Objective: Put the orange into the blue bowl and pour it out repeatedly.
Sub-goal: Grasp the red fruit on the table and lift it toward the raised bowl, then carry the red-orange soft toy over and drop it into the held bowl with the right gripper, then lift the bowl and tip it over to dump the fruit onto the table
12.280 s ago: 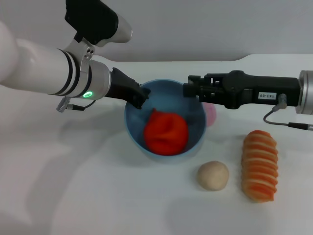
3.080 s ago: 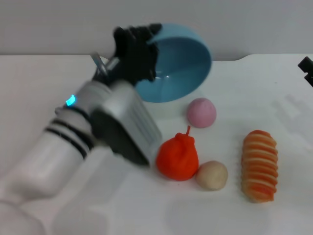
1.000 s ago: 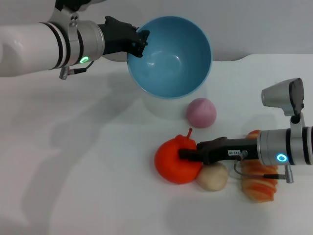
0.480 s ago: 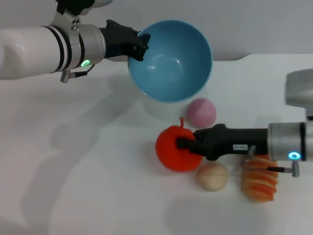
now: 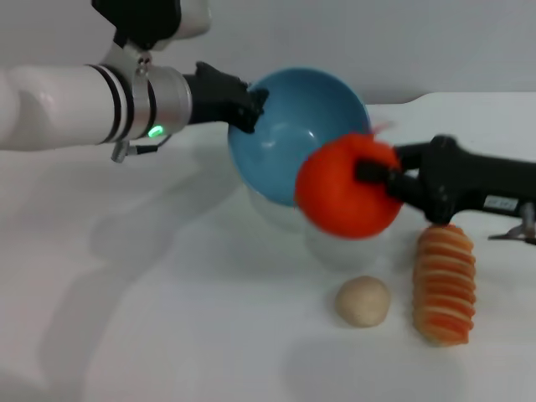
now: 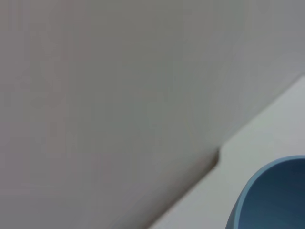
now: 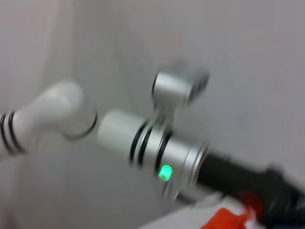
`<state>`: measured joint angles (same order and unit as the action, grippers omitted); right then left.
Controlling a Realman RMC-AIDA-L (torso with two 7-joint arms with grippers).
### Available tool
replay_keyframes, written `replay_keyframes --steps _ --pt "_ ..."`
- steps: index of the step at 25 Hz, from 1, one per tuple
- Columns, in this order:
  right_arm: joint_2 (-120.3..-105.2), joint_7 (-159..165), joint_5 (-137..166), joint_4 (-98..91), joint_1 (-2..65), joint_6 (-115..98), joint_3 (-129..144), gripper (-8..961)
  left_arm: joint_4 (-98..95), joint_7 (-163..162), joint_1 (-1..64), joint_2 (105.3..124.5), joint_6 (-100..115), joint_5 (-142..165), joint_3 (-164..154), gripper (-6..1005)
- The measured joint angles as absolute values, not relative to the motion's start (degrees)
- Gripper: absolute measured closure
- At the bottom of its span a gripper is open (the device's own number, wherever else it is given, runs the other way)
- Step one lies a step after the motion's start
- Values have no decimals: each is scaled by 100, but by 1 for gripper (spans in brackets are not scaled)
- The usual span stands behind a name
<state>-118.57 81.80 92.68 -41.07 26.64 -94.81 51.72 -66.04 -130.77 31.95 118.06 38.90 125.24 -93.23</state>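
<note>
The blue bowl [image 5: 289, 126] hangs above the table, tilted with its opening facing the front and right. My left gripper [image 5: 249, 105] is shut on its left rim. The red-orange orange [image 5: 345, 191] is in the air just in front of the bowl's lower right rim, with my right gripper [image 5: 373, 173] shut on its right side. An edge of the bowl [image 6: 269, 198] shows in the left wrist view. The right wrist view catches a bit of the orange [image 7: 228, 220] and my left arm [image 7: 164, 150] beyond it.
A beige ball [image 5: 363, 301] lies on the white table [image 5: 167, 318] at the front. Right of it lies an orange-and-cream striped loaf [image 5: 444, 283]. A grey wall [image 5: 335, 33] stands behind the table.
My right gripper has lifted the orange off the table, up and to the right, close to the bowl's rim. The bowl has risen a little and tipped further towards the orange.
</note>
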Motion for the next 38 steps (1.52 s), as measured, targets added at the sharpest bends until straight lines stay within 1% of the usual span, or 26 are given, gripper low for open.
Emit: replay_keyframes --steps 5,9,11,17,22,26,33,38 --pt "-11856 8169 9127 -3947 2636 -9133 4942 898 -6699 -13140 3320 11819 4471 12524 -9495 1000" --pt "-11857 8166 9146 -3611 2749 -8737 4960 912 -6703 -13147 3348 11834 4466 12524 -9641 999" --pt "-11857 8164 9176 -3379 2879 -8574 4974 935 -6704 -13148 3352 11841 4462 12523 -9689 999" --pt "-11864 8163 9151 -3251 2933 -8382 4944 893 -6706 -13149 3341 11845 4456 12524 -9748 1001" --pt "-11862 8162 9036 -3265 2901 -8346 4908 680 -6706 -13155 3325 11831 4454 12528 -9736 999" --pt "-11860 8024 8689 -3249 2794 -8369 4847 601 -6706 -13155 3334 11821 4451 12528 -9712 1000" --pt "-11857 7259 7801 -3081 2273 -8413 4734 462 -6724 -13095 3251 11802 4090 12885 -9745 1000" --pt "-11860 6860 7756 -2708 2053 -8400 4261 460 -6710 -13093 3072 11813 3259 13667 -10084 999"
